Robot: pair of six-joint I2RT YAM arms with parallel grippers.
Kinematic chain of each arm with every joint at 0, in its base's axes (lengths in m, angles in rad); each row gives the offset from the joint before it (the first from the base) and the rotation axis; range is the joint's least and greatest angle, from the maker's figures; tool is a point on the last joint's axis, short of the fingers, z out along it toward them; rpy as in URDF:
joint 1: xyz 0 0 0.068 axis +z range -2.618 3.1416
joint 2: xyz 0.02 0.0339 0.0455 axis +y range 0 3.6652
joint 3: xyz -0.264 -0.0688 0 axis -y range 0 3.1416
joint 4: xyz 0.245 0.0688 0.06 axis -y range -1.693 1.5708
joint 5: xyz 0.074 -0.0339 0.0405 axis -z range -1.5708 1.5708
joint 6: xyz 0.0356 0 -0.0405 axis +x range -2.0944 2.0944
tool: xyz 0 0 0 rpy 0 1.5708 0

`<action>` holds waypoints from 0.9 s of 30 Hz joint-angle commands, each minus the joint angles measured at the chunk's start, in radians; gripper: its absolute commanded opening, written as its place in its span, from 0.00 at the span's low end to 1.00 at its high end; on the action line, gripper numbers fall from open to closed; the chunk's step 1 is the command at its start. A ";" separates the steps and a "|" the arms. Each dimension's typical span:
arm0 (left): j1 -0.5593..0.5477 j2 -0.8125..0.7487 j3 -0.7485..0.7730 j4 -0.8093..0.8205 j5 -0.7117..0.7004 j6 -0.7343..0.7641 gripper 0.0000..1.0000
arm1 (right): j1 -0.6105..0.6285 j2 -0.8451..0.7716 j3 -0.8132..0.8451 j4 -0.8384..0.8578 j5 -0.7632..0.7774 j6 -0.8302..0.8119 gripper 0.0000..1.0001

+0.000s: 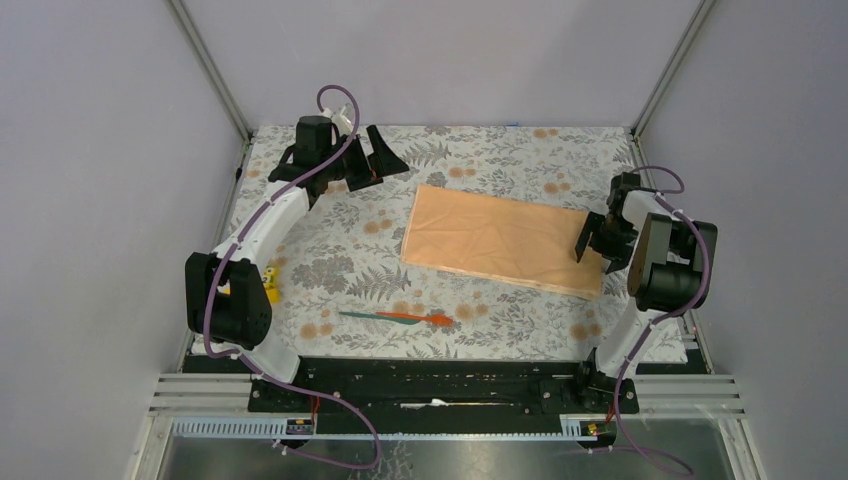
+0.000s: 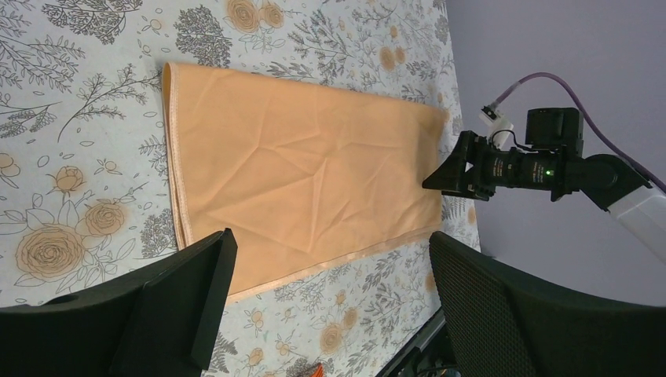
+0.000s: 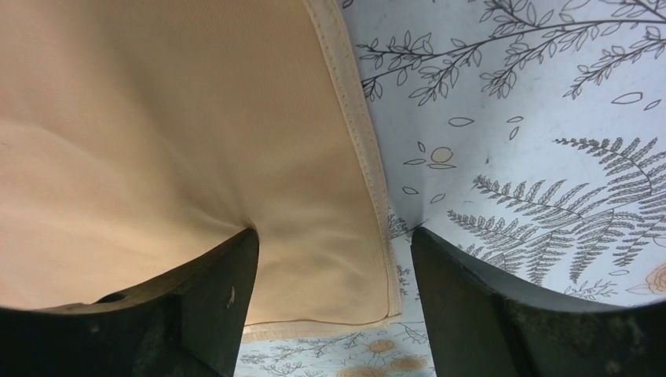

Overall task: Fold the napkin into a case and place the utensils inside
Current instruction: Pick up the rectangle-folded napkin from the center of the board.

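1. My left gripper (image 1: 383, 163) hangs over the far left part of the tablecloth (image 1: 330, 225), jaws wide apart and holding nothing. It is well apart from the napkin.
2. The napkin (image 1: 498, 240) lies flat as a long peach-orange rectangle, centre to right on the tablecloth, with its long side running left to right and slightly skewed. Two layers show along its hemmed edges, and soft creases cross the top face.
3. My right gripper (image 3: 335, 232) sits at the napkin's right end, jaws apart and clamped on nothing. In the right wrist view, one finger (image 3: 196, 298) rests on the cloth, which puckers at its tip. The other finger (image 3: 503, 306) is over bare tablecloth. The hemmed edge runs between the two.
4. The utensils (image 1: 396, 317) lie on the tablecloth on the near side of the napkin, apart from it and untouched. The teal-green piece is on the left and the orange-red piece on the right. They lie in one line and overlap at the middle.
5. A yellow block (image 1: 270, 283) sits at the near left, just beside my left arm, well apart from the utensils.
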 commanded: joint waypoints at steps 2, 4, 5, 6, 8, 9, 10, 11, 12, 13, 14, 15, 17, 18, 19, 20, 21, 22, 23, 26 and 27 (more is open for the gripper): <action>-0.002 -0.027 -0.002 0.057 0.029 -0.007 0.99 | -0.003 0.018 -0.047 0.047 -0.058 -0.015 0.70; -0.002 -0.030 -0.001 0.057 0.029 -0.006 0.99 | 0.002 0.029 -0.068 0.069 -0.064 -0.009 0.61; -0.002 -0.030 -0.002 0.057 0.027 -0.005 0.99 | 0.009 0.031 -0.081 0.083 -0.064 -0.001 0.58; -0.002 -0.032 -0.002 0.057 0.026 -0.003 0.99 | 0.017 0.032 -0.093 0.098 -0.060 0.006 0.56; -0.002 -0.033 -0.004 0.056 0.021 -0.003 0.99 | 0.035 0.037 -0.106 0.119 -0.049 0.016 0.53; -0.002 -0.031 -0.003 0.056 0.020 -0.003 0.99 | 0.042 0.041 -0.106 0.126 -0.049 0.017 0.50; -0.002 -0.028 -0.003 0.057 0.020 -0.001 0.99 | 0.049 0.046 -0.105 0.135 -0.058 0.016 0.45; -0.002 -0.025 -0.004 0.056 0.020 0.000 0.99 | 0.052 0.050 -0.101 0.141 -0.062 0.017 0.36; -0.002 -0.023 -0.004 0.056 0.019 -0.001 0.99 | 0.052 0.058 -0.094 0.141 -0.063 0.016 0.31; -0.002 -0.023 -0.005 0.057 0.016 0.000 0.99 | 0.052 0.066 -0.088 0.143 -0.072 0.013 0.27; -0.002 -0.021 -0.004 0.055 0.013 0.002 0.99 | 0.052 0.074 -0.080 0.140 -0.075 0.013 0.22; -0.002 -0.021 -0.004 0.053 0.010 0.004 0.99 | 0.052 0.076 -0.073 0.137 -0.070 0.011 0.17; -0.002 -0.021 -0.004 0.052 0.007 0.007 0.99 | 0.052 0.068 -0.067 0.133 -0.045 0.014 0.06; -0.002 -0.020 -0.005 0.052 0.006 0.007 0.99 | 0.053 0.061 -0.065 0.124 -0.025 0.016 0.02; -0.002 -0.019 -0.004 0.052 0.008 0.007 0.99 | 0.053 0.052 -0.062 0.110 0.006 0.020 0.00; -0.002 -0.018 -0.004 0.051 0.007 0.008 0.99 | 0.053 0.043 -0.058 0.088 0.038 0.027 0.00; -0.002 -0.018 -0.005 0.052 0.009 0.007 0.99 | 0.052 0.032 -0.057 0.064 0.073 0.034 0.00; -0.002 -0.018 -0.004 0.052 0.009 0.007 0.99 | 0.052 0.018 -0.058 0.044 0.110 0.041 0.00; -0.002 -0.019 -0.005 0.052 0.010 0.006 0.99 | 0.053 -0.005 -0.059 0.023 0.167 0.047 0.00; -0.004 -0.020 -0.004 0.052 0.011 0.004 0.99 | 0.048 -0.050 -0.063 -0.005 0.345 0.047 0.00; -0.005 -0.019 -0.004 0.052 0.012 0.002 0.99 | 0.046 -0.056 -0.056 -0.013 0.380 0.041 0.00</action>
